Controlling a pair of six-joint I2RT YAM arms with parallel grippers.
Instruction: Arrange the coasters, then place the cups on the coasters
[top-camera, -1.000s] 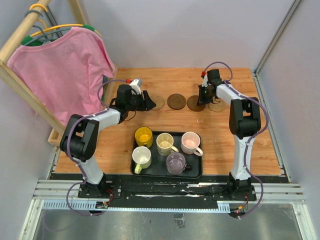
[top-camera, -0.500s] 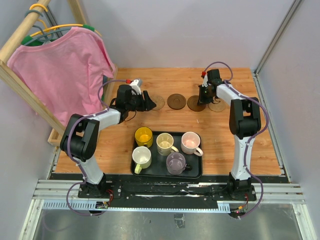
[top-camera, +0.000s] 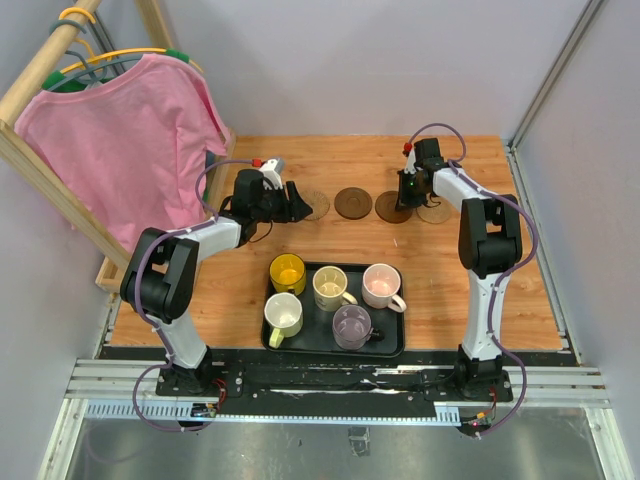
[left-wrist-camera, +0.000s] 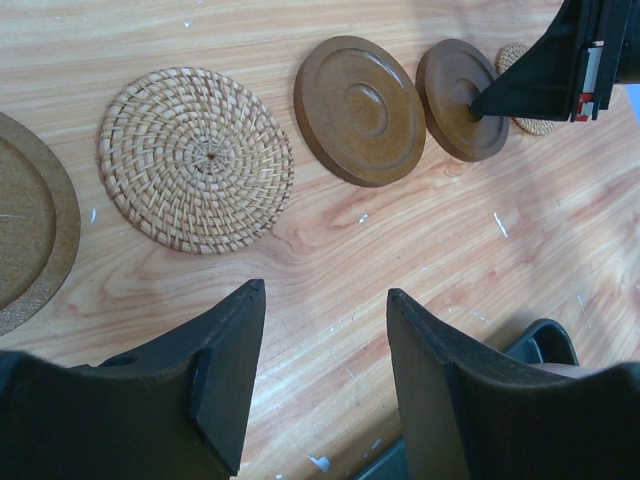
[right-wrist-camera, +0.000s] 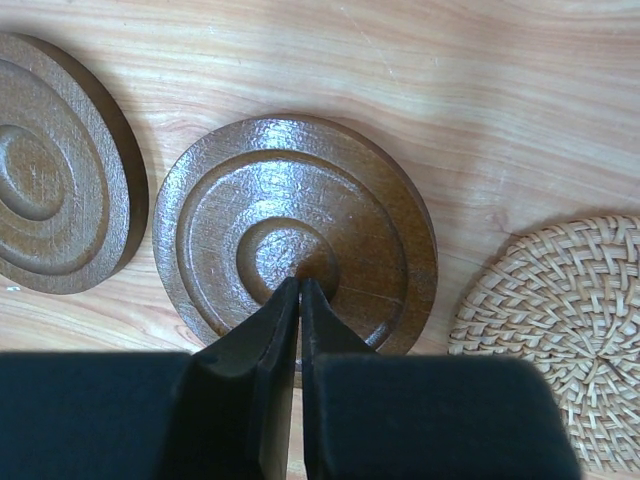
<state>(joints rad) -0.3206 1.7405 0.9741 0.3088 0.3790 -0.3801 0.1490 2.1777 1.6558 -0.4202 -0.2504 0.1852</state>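
Observation:
Several coasters lie in a row across the far table: a brown one (left-wrist-camera: 30, 220) at the left, a woven one (left-wrist-camera: 195, 160), two dark brown ones (left-wrist-camera: 362, 110) (right-wrist-camera: 230, 230), and a woven one (right-wrist-camera: 560, 330) at the right. My right gripper (right-wrist-camera: 300, 285) is shut, with its tips resting in the centre dip of the right dark brown coaster (top-camera: 390, 208). My left gripper (left-wrist-camera: 325, 300) hangs open over bare wood beside the left woven coaster (top-camera: 317, 205). The yellow (top-camera: 287, 270), cream (top-camera: 330, 287), pink (top-camera: 381, 285), white (top-camera: 283, 315) and grey-purple (top-camera: 352, 325) cups stand in the black tray (top-camera: 392, 345).
A pink shirt (top-camera: 125, 140) hangs on a wooden rack (top-camera: 40, 170) that leans over the table's left side. Grey walls close off the back and the right edge. The tray sits near the front, between the two arm bases.

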